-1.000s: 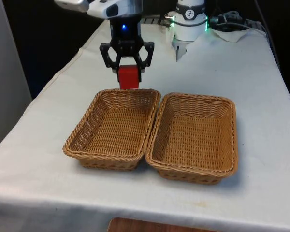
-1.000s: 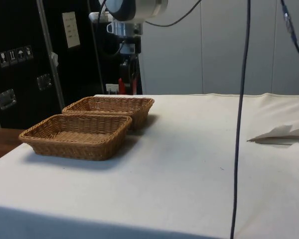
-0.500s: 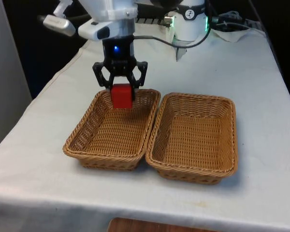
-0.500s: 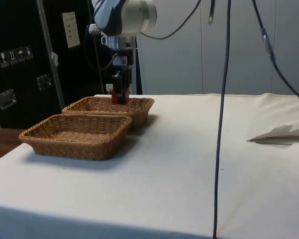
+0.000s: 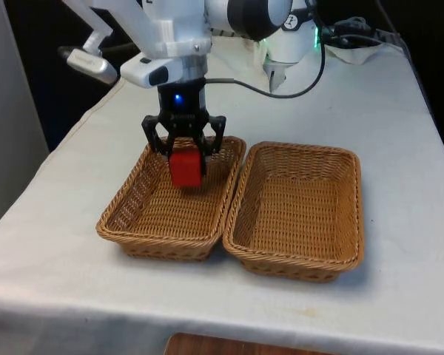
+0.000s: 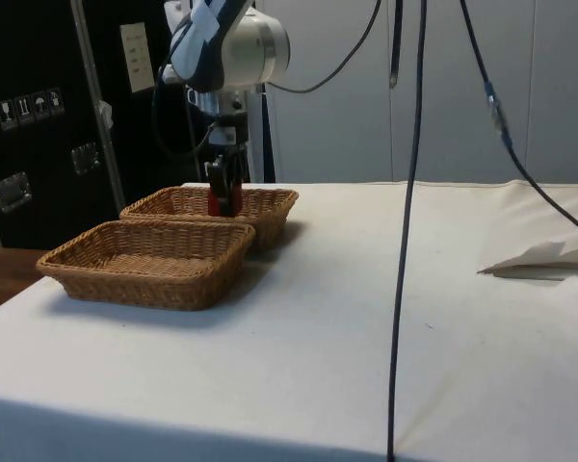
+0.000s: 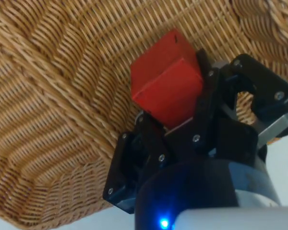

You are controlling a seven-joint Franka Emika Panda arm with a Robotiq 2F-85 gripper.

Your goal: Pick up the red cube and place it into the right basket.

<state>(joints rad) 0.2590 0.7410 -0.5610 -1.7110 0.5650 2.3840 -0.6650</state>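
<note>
Over the basket (image 5: 137, 211) on the front view's left, I see the gripper (image 5: 183, 153) clenched on the red cube (image 5: 185, 168), just above its weave. Beside it, touching, sits another basket (image 5: 351, 214); white-clothed table (image 5: 399, 133), dark cabinets (image 6: 39, 115) behind.

arm (image 5: 163, 29): reaching down | gripper (image 5: 183, 151): vertical | fingers (image 7: 209, 91): clamped on red cube (image 5: 185, 168)

The place looked like a robotics lab or test room. A table (image 5: 399, 148) under a white cloth (image 6: 366, 318) stood before black curtains (image 5: 52, 59), with loose cables (image 6: 405, 241) hanging down across the side view. Dark equipment cabinets (image 6: 39, 115) with metal latches and shipping labels stood to one side, and plain pale wall panels (image 6: 443, 87) closed off the back.
</note>
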